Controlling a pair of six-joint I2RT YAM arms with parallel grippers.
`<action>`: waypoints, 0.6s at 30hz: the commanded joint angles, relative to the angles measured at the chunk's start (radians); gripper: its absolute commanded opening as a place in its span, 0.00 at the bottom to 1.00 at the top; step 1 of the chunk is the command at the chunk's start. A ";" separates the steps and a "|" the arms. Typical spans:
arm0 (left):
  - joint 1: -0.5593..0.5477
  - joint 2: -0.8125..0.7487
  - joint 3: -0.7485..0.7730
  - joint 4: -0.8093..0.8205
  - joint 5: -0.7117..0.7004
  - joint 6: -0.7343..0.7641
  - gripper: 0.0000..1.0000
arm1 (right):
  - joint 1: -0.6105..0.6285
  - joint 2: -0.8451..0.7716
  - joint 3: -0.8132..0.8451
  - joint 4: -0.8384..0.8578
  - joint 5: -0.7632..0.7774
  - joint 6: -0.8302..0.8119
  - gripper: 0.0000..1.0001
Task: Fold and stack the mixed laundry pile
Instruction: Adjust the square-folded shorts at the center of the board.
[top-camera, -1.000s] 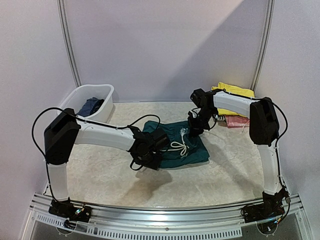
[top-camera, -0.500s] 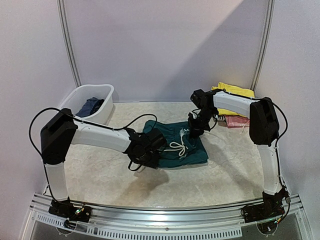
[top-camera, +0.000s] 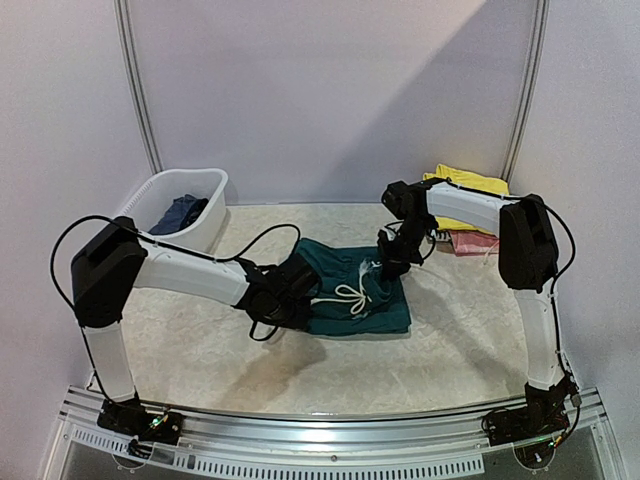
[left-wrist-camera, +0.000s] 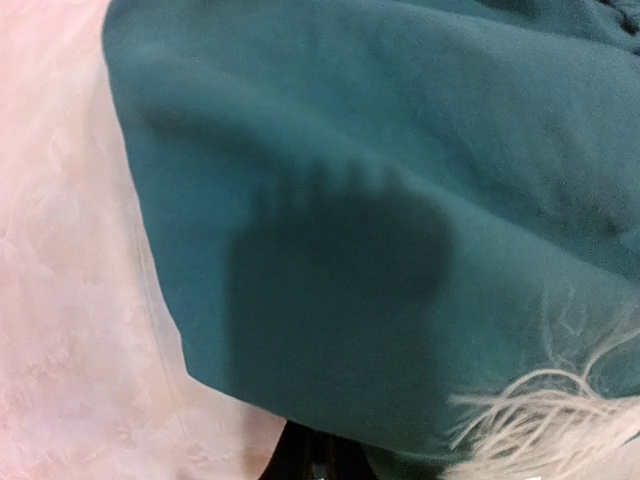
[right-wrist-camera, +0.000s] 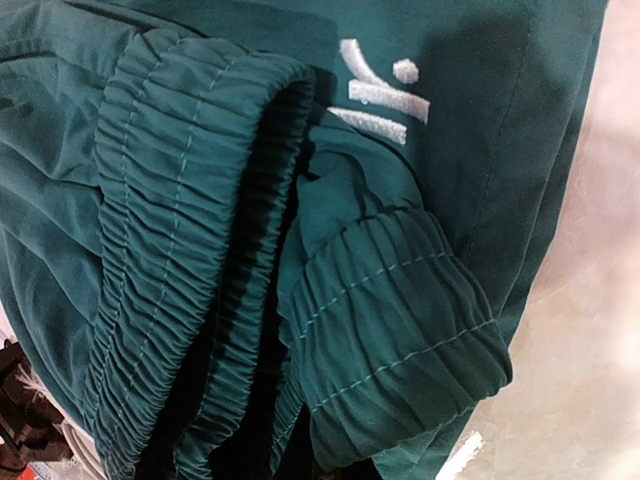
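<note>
The dark teal shorts (top-camera: 372, 300) lie spread on the table's middle, their white drawstring (top-camera: 352, 297) on top. My left gripper (top-camera: 296, 287) sits low at their left edge. In the left wrist view teal cloth (left-wrist-camera: 380, 200) drapes over the dark jaws, which are shut on it, beside the frayed drawstring end (left-wrist-camera: 560, 420). My right gripper (top-camera: 391, 262) is at the shorts' far right corner, shut on the gathered elastic waistband (right-wrist-camera: 400, 330), which hides its fingertips. A white embroidered logo (right-wrist-camera: 385, 95) shows on the cloth. A navy garment (top-camera: 181, 212) lies in the tub.
A white plastic tub (top-camera: 213, 190) stands at the back left. Folded yellow cloth (top-camera: 467, 184) and pink cloth (top-camera: 472, 243) lie at the back right behind the right arm. Metal frame posts (top-camera: 137, 90) rise along the back wall.
My left gripper has slid a little left at the shorts' left edge and shut on the cloth. The right gripper keeps its hold on the waistband.
</note>
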 joint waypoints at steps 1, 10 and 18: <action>0.016 -0.013 -0.035 0.037 -0.017 -0.003 0.00 | 0.002 0.029 0.036 -0.040 -0.008 -0.016 0.00; 0.024 -0.109 -0.122 0.005 -0.076 -0.033 0.00 | -0.013 0.064 0.205 -0.165 0.054 -0.043 0.00; 0.028 -0.132 -0.149 0.000 -0.065 -0.040 0.00 | -0.045 0.047 0.170 -0.122 0.016 -0.081 0.00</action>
